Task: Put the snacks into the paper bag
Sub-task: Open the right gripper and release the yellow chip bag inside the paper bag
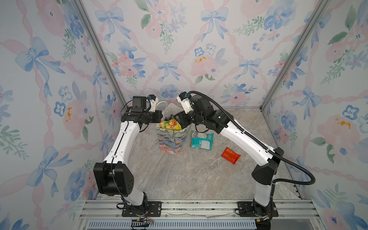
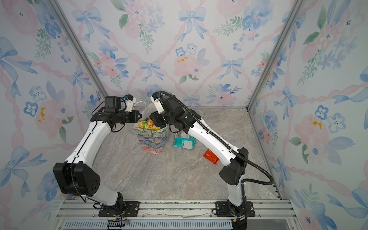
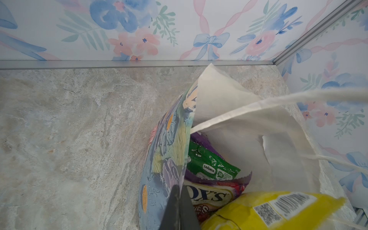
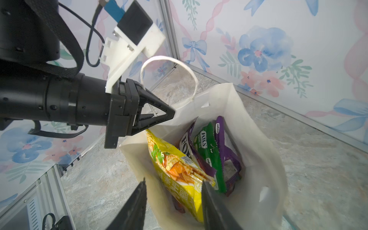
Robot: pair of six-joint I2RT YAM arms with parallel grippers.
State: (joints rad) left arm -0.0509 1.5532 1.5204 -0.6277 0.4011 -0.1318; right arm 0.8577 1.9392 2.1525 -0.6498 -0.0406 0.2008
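The flowered paper bag [image 1: 171,141] [image 2: 152,140] stands upright at the middle back of the table. My left gripper [image 1: 160,117] [image 3: 179,196] [image 4: 171,115] is shut on the bag's left rim [image 3: 167,151], holding the mouth wide. Inside the bag a yellow snack packet [image 1: 170,125] [image 4: 175,171] leans beside a green one [image 4: 209,155] [image 3: 211,165] and a purple FOX'S one [image 3: 209,196]. My right gripper [image 4: 174,180] [image 1: 177,119] hovers over the mouth, open. One of its fingers is outside the bag wall and the other at the yellow packet's edge.
On the table right of the bag lie a teal packet [image 1: 202,140] [image 2: 184,141] and, further right and nearer, a red-orange packet [image 1: 230,155] [image 2: 211,156]. The bag's white cord handle [image 4: 169,59] loops up beside the left gripper. Flowered walls close three sides.
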